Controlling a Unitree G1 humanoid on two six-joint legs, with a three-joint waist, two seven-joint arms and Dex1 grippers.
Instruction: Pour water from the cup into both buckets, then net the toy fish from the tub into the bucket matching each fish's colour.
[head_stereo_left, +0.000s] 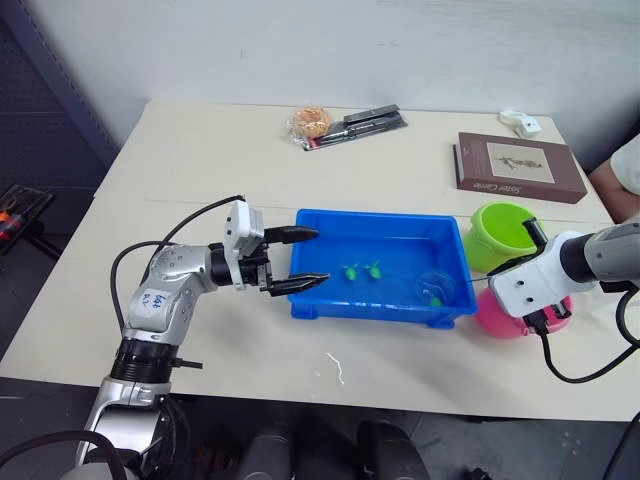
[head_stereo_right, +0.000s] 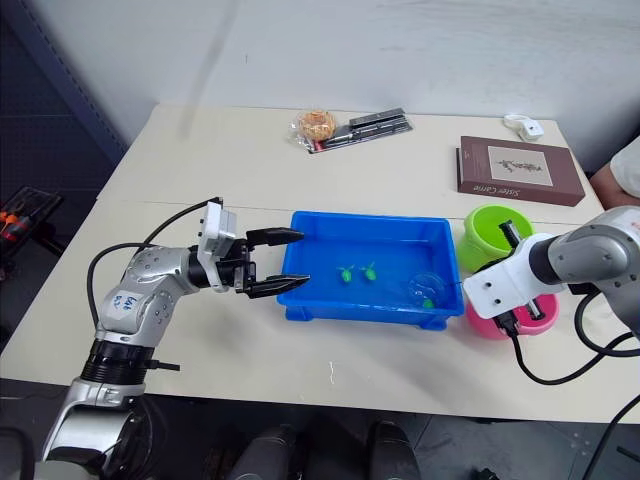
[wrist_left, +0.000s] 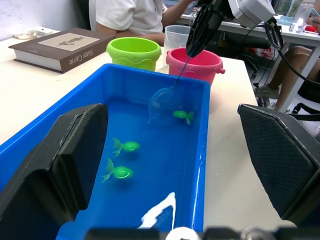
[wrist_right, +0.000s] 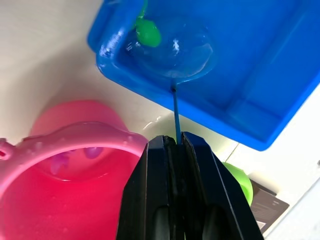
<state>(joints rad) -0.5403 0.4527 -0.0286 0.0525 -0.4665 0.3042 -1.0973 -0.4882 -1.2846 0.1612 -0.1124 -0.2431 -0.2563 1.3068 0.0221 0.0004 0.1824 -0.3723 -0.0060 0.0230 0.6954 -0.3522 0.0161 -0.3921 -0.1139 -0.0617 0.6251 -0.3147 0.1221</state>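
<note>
The blue tub (head_stereo_left: 375, 216) sits mid-table with water in it. Two green toy fish (head_stereo_left: 351, 270) (head_stereo_left: 373, 269) float near its centre. A third green fish (wrist_right: 147, 31) lies at the rim of a small round net (wrist_right: 175, 52) dipped in the tub's right end. My right gripper (wrist_right: 175, 142) is shut on the net's thin blue handle, above the pink bucket (head_stereo_left: 497, 315), where pink shapes (wrist_right: 60, 162) lie under water. The lime-green bucket (head_stereo_left: 500, 235) stands just behind. The clear cup (wrist_left: 176, 37) stands beyond the buckets. My left gripper (head_stereo_left: 320, 258) is open over the tub's left rim.
A brown book (head_stereo_left: 518, 166) lies at the back right, with a small white device (head_stereo_left: 522, 124) behind it. A wrapped snack (head_stereo_left: 312, 123) and a black packet (head_stereo_left: 365, 122) lie at the back centre. A person (wrist_left: 130, 15) sits past the table's right side.
</note>
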